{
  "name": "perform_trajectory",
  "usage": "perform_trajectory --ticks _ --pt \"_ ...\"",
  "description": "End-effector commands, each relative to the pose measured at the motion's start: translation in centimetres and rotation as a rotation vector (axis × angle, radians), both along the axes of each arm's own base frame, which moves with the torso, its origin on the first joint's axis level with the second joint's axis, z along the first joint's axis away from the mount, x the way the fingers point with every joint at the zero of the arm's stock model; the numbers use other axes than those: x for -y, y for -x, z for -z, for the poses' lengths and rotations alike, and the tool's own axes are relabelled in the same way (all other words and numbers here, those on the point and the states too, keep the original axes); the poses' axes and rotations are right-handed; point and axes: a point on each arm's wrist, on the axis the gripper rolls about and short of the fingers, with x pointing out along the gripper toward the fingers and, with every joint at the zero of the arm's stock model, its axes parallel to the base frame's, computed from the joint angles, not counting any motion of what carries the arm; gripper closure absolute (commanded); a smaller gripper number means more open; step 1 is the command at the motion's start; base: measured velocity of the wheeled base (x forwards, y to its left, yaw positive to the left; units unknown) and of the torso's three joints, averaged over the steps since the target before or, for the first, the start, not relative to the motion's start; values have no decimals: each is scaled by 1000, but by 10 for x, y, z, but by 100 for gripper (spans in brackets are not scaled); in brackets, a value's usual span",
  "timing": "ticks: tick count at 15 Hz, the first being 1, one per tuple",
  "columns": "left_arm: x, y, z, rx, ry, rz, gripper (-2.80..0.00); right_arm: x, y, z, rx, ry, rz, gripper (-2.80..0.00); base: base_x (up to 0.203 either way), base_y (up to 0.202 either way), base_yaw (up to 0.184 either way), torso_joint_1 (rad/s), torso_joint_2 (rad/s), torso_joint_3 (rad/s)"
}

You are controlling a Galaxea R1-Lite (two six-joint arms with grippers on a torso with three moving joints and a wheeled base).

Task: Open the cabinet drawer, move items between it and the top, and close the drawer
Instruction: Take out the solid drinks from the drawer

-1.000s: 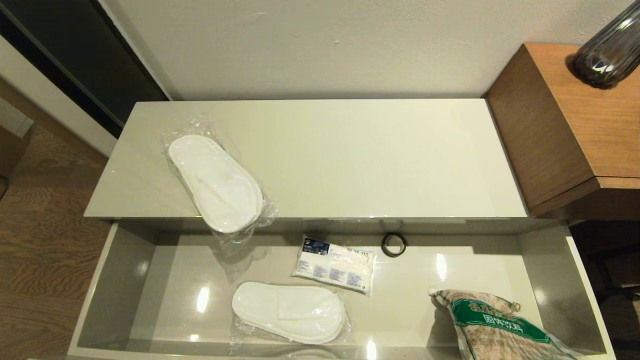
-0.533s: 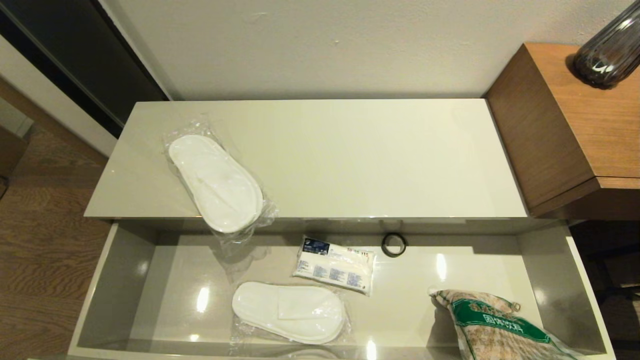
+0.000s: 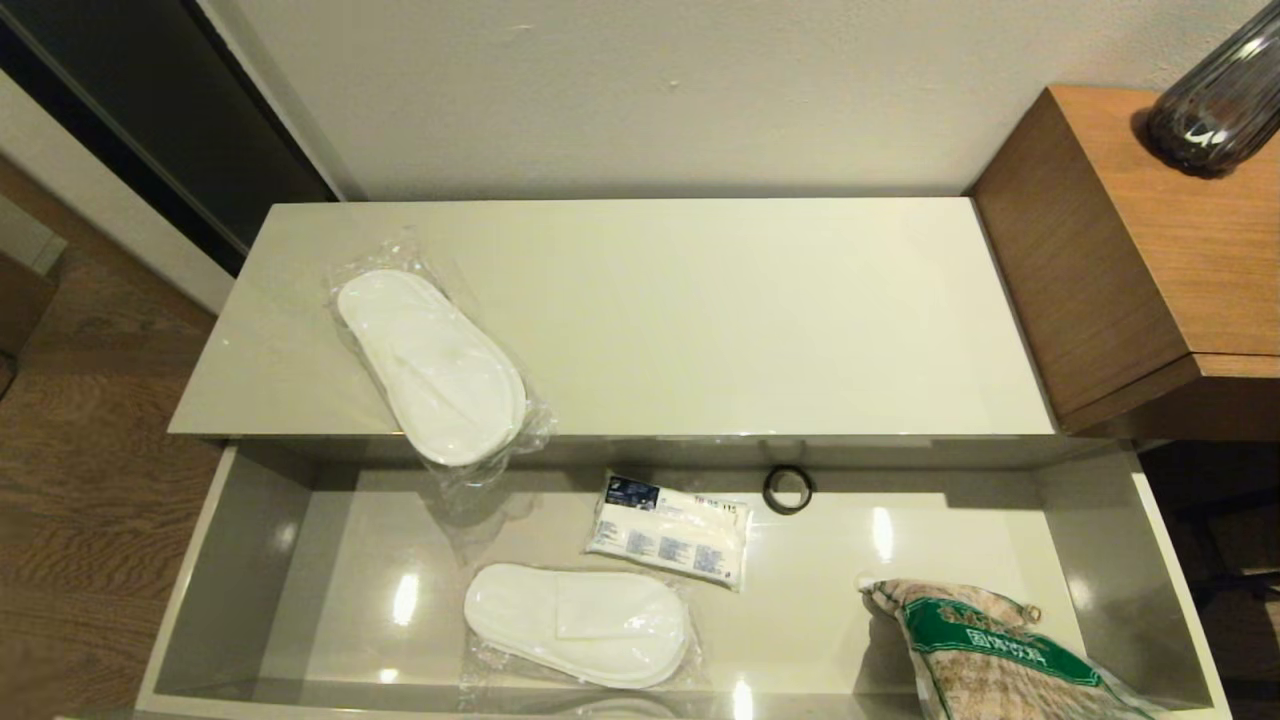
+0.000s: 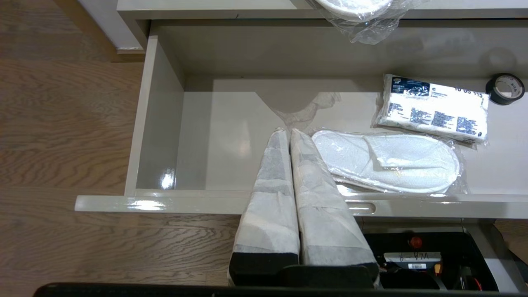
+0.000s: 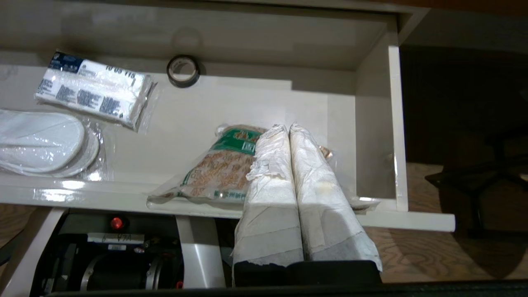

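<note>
Above the drawer's front rim, near its left end, the left claw (image 4: 287, 133) hangs with its padded fingers pressed together and nothing between them, their tips just beside the toe of the slipper pair (image 4: 387, 161) lying in its clear wrap on the grey lining. The right claw (image 5: 287, 128) is likewise closed and empty, poised over the bag of brown grain (image 5: 222, 167) with the green label, which lies in the right front corner of the cabinet drawer (image 3: 240, 560). The drawer stands fully pulled out, so the opening step looks done and the moving of items is in hand. A second slipper pair (image 3: 432, 365) rests on the top (image 3: 720, 310), its wrap overhanging the front edge. A small white packet (image 3: 668, 530) and a black tape ring (image 3: 787, 489) sit toward the back of the drawer. The next move likely calls for one claw to spread its fingers and descend on an item; the slick plastic may slip in the grasp.
</note>
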Motion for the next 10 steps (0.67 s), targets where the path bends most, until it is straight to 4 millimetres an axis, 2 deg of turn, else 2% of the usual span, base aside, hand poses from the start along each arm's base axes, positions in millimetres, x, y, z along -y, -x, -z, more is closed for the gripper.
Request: perform_trajectory --ticks 1,2,3,4,5,6,7,8,10 --pt "0 0 0 -3 1 0 0 0 0 -2 16 2 -2 0 0 0 0 0 0 0" --pt "0 0 0 -3 -1 1 0 0 2 -11 40 16 -6 0 0 0 0 0 0 0" --pt "0 0 0 -3 2 -1 0 0 6 -31 64 24 -16 0 0 0 0 0 0 0" --pt "0 0 0 -3 -1 -2 0 0 9 -58 87 25 -24 0 0 0 0 0 0 0" --pt "0 0 0 -3 1 -1 0 -1 10 -99 110 23 -30 0 0 0 0 0 0 0" --pt "0 0 0 -3 1 -2 0 -1 1 -137 92 23 -33 0 0 0 0 0 0 0" --pt "0 0 0 -3 1 0 0 -1 -12 -170 54 28 -33 0 0 0 0 0 0 0" --pt "0 0 0 -3 1 0 0 -1 -31 -190 -41 56 -33 0 0 0 0 0 0 0" --pt "0 0 0 -3 1 -1 0 -2 -83 -195 -316 191 -81 0 0 0 0 0 0 0"
